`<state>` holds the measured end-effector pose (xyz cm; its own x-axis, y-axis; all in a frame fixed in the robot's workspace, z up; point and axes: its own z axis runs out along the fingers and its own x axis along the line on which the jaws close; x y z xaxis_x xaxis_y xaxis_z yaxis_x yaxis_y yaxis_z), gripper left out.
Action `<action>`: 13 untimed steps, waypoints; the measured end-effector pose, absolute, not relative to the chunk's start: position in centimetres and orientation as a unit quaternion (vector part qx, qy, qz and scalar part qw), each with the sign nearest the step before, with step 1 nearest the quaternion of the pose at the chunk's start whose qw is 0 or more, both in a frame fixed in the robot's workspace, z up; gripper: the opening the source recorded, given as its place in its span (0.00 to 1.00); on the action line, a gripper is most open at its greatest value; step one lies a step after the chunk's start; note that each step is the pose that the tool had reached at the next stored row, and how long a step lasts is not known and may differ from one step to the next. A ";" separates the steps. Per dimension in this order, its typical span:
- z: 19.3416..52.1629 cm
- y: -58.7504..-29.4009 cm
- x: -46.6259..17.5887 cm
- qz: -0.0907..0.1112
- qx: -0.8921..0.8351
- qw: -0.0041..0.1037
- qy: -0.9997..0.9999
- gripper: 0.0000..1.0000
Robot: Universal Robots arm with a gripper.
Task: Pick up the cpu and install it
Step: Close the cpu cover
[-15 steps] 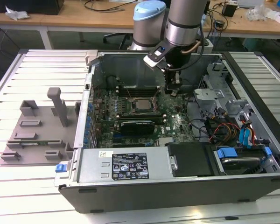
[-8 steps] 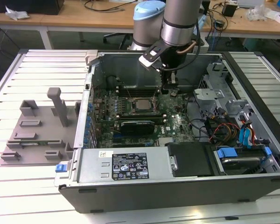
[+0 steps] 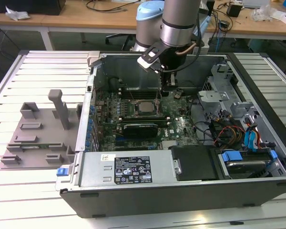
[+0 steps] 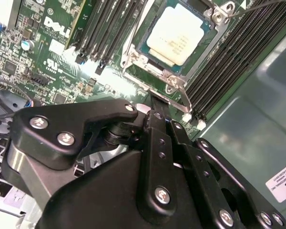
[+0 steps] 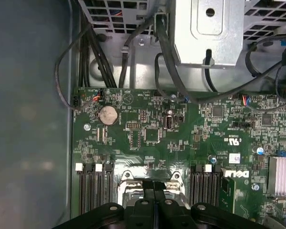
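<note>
Apparently empty, the gripper (image 4: pixel 156 101) is hovering with fingers (image 4: pixel 157 121) pressed together just beside the socket frame (image 4: pixel 133 59), inside which the cpu (image 4: pixel 179 33) is lying; downward drift is risking striking the frame and skewing the chip.

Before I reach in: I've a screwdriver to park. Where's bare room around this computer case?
Bare slatted table in front of and behind the grey tray, and on the exterior view's right of the case. Inside is crowded: gripper beside the socketed cpu, cables beside the drive bays.
</note>
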<state>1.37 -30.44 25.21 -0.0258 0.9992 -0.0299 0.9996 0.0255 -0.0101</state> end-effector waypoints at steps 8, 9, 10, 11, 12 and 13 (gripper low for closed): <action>24.7 -30.4 0.4 -0.014 0.698 0.007 0.716 0.11; 24.5 -30.4 0.2 -0.014 0.698 0.007 0.716 0.11; 24.1 -30.4 -0.3 -0.014 0.698 0.007 0.716 0.11; 23.9 -30.4 -0.6 -0.014 0.698 0.007 0.716 0.11; 23.7 -30.4 -0.8 -0.014 0.698 0.007 0.716 0.11; 23.5 -30.4 -1.2 -0.014 0.698 0.007 0.716 0.11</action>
<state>-1.22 -30.44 23.52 -0.0258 0.9992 -0.0300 0.9996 0.0255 -0.0101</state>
